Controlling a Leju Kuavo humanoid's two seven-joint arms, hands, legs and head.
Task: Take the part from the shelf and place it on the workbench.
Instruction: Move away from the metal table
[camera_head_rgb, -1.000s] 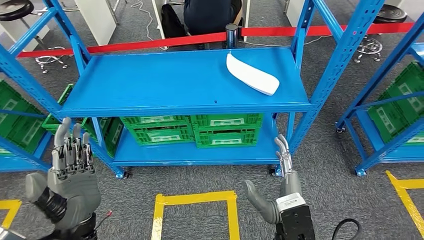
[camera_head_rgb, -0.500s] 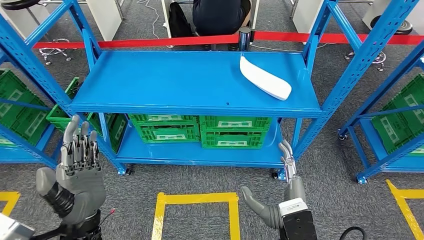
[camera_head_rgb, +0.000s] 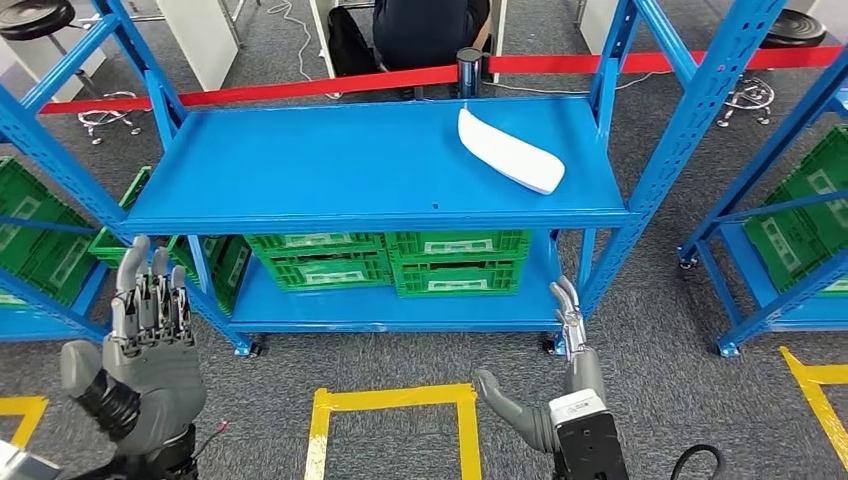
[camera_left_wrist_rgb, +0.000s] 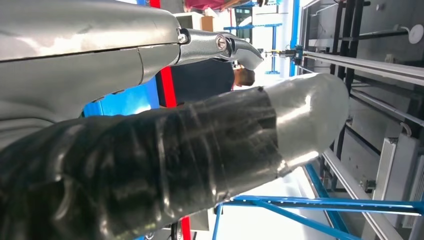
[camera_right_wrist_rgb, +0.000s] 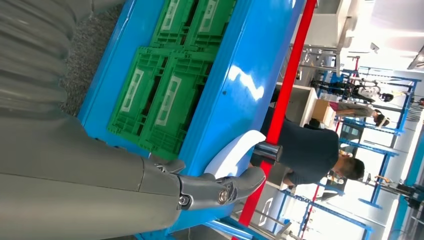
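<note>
1. On the upper shelf deck (camera_head_rgb: 330, 165), toward its right rear, lies the white part (camera_head_rgb: 507, 151): long, curved, flat on the blue surface, touching nothing else. Right wrist view shows it too (camera_right_wrist_rgb: 231, 153), just past my fingertip.
2. Change vs a sec ago: whole head pic has swung, first one way, then back, so rack + part sit near where they were 1 s back. That's cam/body sway, not the part moving. Part's spot on the deck looks the same in all three.
3. Left hand (camera_head_rgb: 148, 340): raised, palm toward my head cam, fingers straight up and close together, holding nothing. Pose has barely changed; it only rides the sway.
4. Right hand (camera_head_rgb: 560, 385): low, below the deck edge, thumb splayed out to the side, fingers pointing up at the rack, empty. Same pose as before.
5. Meaning for the task: no reach started, I reckon. Still squaring up to the rack; pick not begun, workbench leg all to come.
6. Next, as I judge it: right arm is the nearer one. Needs to lift above the deck lip, go fwd + a bit inward to the part, well apart for now.
7. Risks: blue upright (camera_head_rgb: 680, 130) stands close by the part's right end, so elbow clearance is tight. Part is thin + smooth, may skid when fingers close.
8. Green crates (camera_head_rgb: 385, 262) sit on the lower deck; a person (camera_head_rgb: 425, 30) sits behind the red barrier tape (camera_head_rgb: 260, 88).
</note>
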